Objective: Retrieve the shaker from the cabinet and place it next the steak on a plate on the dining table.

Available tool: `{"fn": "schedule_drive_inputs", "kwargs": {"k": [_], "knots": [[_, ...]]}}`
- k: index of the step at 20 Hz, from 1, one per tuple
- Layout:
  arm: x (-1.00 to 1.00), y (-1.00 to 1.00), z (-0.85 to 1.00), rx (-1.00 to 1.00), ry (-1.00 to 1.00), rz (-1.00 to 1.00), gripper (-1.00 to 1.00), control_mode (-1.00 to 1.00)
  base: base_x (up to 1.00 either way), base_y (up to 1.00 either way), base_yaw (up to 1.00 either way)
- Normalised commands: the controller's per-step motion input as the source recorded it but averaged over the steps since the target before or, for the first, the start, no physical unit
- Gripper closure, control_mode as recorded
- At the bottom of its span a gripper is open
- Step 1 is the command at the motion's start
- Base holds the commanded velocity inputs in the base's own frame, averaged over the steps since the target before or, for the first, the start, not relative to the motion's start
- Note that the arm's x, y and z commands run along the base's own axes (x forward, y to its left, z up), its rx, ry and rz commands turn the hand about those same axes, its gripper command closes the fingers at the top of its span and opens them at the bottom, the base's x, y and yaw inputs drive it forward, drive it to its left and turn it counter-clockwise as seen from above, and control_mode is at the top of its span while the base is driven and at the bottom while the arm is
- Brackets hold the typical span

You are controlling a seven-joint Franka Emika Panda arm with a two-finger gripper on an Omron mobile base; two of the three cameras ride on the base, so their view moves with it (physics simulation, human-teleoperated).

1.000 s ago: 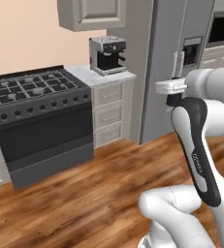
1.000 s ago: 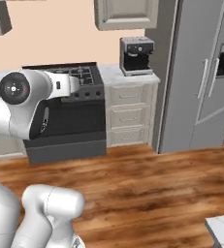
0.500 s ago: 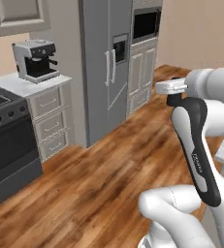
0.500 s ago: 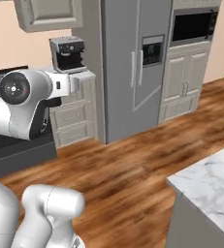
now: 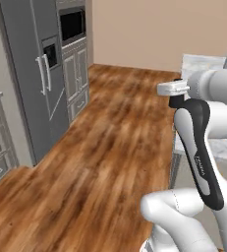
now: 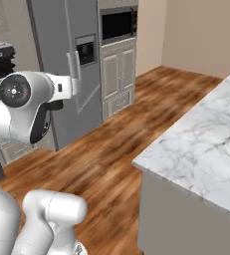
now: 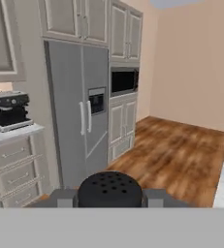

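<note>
We see a black shaker (image 7: 110, 189) with a dotted top, a grey fridge (image 7: 77, 109) beside cream cabinets (image 7: 125, 30), and a white grey-veined marble table (image 6: 201, 144).

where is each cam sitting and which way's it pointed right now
Left base view: behind the arm's left, facing the fridge and wood floor; white arm at lower right.
Right base view: behind its right, facing the dining table; arm at lower left.
Hand view: on the hand, over the shaker between the fingertips, toward the fridge and built-in oven.
All three share the fridge and built-in oven.
</note>
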Motion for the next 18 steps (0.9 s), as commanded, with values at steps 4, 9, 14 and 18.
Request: {"fn": "schedule_drive_inputs", "kwargs": {"k": [4,9,14,18], "knots": [[0.00,0.00,0.00,0.00,0.00,0.00,1.00,1.00,-0.26,0.00,-0.56],[0.00,0.00,0.00,0.00,0.00,0.00,1.00,1.00,-0.17,-0.01,-0.51],[0.00,0.00,0.00,0.00,0.00,0.00,1.00,1.00,-0.03,-0.25,-0.34],[0.00,0.00,0.00,0.00,0.00,0.00,1.00,1.00,0.00,-0.62,-0.20]]}}
